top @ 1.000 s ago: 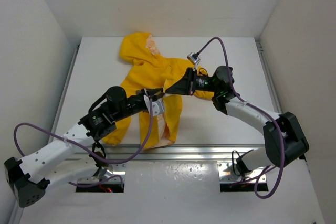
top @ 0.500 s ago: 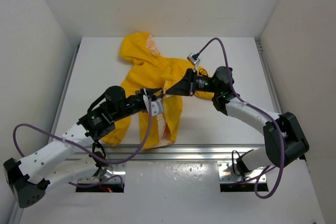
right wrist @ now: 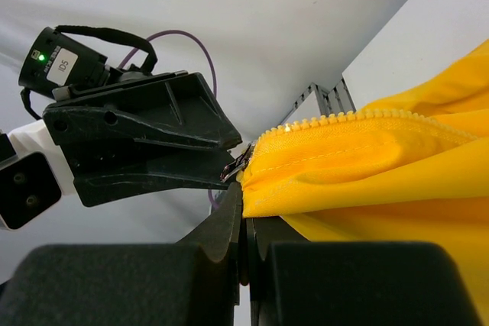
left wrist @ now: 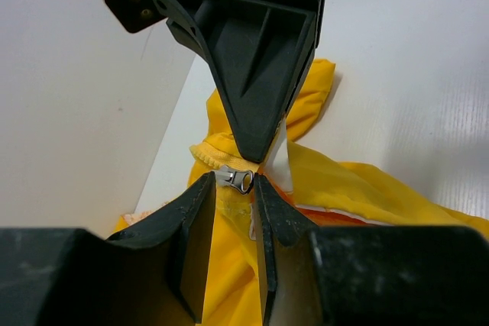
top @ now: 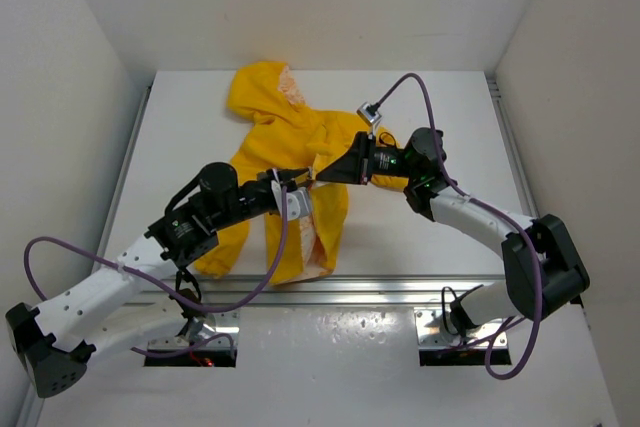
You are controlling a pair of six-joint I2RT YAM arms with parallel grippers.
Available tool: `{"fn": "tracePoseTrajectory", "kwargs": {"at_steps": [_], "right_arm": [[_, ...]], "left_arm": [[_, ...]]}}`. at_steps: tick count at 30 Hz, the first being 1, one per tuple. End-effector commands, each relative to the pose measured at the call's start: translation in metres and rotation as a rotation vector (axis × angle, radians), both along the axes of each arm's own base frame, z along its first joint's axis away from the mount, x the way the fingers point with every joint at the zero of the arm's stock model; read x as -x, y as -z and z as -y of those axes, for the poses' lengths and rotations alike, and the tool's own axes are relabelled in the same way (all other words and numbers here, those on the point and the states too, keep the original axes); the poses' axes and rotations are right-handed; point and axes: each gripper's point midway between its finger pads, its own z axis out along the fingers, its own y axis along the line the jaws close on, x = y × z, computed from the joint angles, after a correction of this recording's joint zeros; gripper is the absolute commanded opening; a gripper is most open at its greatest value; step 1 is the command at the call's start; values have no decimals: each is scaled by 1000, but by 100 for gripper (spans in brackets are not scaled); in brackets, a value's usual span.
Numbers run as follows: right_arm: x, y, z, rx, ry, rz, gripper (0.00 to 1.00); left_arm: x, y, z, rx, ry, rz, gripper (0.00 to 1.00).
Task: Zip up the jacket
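The yellow jacket (top: 290, 137) lies at the middle back of the table, hood toward the back wall. My right gripper (top: 320, 178) is shut on the jacket's zipper edge (right wrist: 344, 124) and holds it lifted. My left gripper (top: 300, 193) meets it tip to tip from the left. In the left wrist view its fingers (left wrist: 200, 211) stand a narrow gap apart with the silver zipper pull (left wrist: 238, 181) between the tips, right under the right gripper's black fingertips (left wrist: 256, 139). The pull also shows in the right wrist view (right wrist: 234, 168). The cream lining (top: 290, 87) shows in the hood.
The white table (top: 430, 107) is walled on the left, back and right. A metal rail (top: 400, 289) runs along its near edge. The right arm's purple cable (top: 415, 82) loops above the jacket's right sleeve.
My left gripper has opened slightly. The right gripper and the jacket have hardly moved.
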Motion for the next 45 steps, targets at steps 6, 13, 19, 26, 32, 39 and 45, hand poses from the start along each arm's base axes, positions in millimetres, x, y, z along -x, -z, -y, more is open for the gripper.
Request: {"fn": "tracePoseTrajectory", "kwargs": {"at_steps": [6, 13, 19, 26, 32, 39, 45], "right_arm": [[13, -17, 2, -31, -29, 111, 0], [13, -19, 1, -34, -33, 118, 0], [14, -19, 1, -34, -37, 122, 0], [22, -25, 1, -49, -68, 163, 0], [25, -27, 0, -55, -81, 179, 0], [27, -26, 0, -56, -91, 190, 0], [39, -28, -1, -56, -157, 228, 0]], "left_arm": [[3, -48, -6, 93, 5, 76, 33], [7, -42, -1, 86, 35, 36, 40], [3, -36, 1, 69, 26, 31, 37], [-2, -34, 0, 57, 8, 33, 25], [-3, -28, 1, 44, 8, 20, 21], [-3, -25, 0, 41, -3, 2, 0], [-13, -21, 2, 84, -52, -62, 0]]}}
